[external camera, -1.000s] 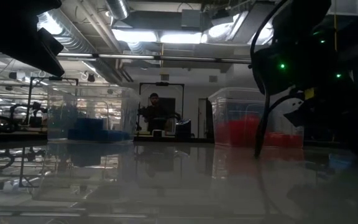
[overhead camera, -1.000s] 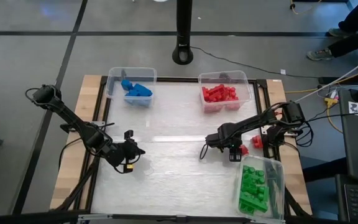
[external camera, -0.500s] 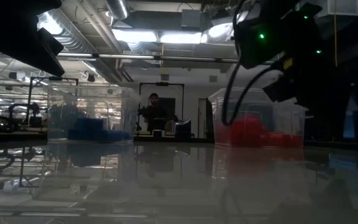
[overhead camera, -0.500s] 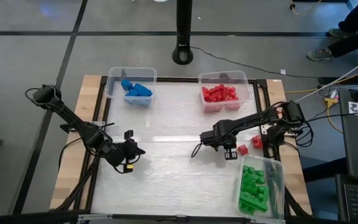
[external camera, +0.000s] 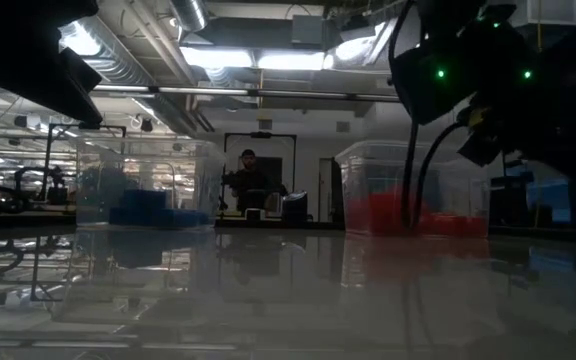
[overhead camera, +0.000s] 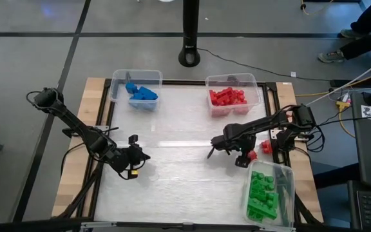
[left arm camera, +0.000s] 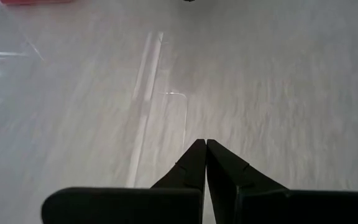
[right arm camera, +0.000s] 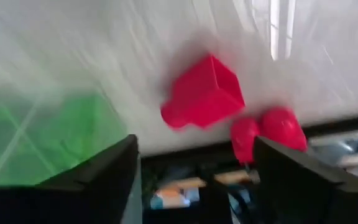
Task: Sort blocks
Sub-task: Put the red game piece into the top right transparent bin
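R gripper (right arm camera: 194, 180) open, empty, red block (right arm camera: 202, 92) on bench just ahead between its fingers. Risk: misaligned closure nudges block toward 2nd red block (right arm camera: 269, 130) at bench edge

My overhead camera looks straight down on the table (overhead camera: 172, 167); my low one looks level across it. Both show the red bin (overhead camera: 232, 96) (external camera: 408, 190). Wrist cameras sit close above the tabletop.

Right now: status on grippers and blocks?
Left gripper shut, idle over bare table. Right gripper open, empty, by green bin. Two red blocks loose on table. Nothing blocking.
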{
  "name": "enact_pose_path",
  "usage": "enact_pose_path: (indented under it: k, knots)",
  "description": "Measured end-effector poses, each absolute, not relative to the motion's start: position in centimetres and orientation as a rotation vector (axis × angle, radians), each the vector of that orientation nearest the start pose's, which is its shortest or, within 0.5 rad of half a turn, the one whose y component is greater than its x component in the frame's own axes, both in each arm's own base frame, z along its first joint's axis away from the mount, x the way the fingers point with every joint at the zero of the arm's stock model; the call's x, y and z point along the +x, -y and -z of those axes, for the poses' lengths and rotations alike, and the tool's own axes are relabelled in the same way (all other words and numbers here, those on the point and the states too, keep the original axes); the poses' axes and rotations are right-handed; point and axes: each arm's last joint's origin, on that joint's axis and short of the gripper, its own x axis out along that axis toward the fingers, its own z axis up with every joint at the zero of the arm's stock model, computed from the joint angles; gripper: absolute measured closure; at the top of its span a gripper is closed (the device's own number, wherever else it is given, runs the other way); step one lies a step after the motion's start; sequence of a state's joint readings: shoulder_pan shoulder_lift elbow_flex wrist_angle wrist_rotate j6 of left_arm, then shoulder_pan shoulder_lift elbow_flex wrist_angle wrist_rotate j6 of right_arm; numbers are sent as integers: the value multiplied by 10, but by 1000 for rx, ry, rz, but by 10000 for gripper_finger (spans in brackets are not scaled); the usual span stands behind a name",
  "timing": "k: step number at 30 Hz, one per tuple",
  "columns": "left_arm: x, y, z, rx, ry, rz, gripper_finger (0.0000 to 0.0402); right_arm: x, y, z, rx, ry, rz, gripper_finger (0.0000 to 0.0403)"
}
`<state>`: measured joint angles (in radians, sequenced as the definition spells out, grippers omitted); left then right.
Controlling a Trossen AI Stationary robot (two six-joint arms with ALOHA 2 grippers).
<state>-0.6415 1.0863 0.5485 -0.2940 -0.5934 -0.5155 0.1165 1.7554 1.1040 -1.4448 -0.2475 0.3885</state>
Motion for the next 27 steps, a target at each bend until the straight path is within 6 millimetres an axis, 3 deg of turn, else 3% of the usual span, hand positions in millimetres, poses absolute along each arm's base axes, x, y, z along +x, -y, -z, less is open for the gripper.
enact_pose_path:
  k: [3, 6, 14, 20, 27]
  knots:
    - [169, 106, -193, -9, -668, -130, 398, 249, -35, -168, 408, -2082, 209, 55]
    - [168, 105, -191, -9, -672, -132, 398, 245, -33, -158, 441, -2063, 250, 35]
    - [169, 106, -192, -12, -656, -124, 398, 231, -30, -133, 488, -2055, 308, 47]
    - [171, 107, -194, -5, -635, -110, 398, 223, -29, -120, 526, -2037, 272, 89]
    - [171, 107, -194, 9, -638, -106, 398, 221, -29, -118, 476, -2050, 236, 203]
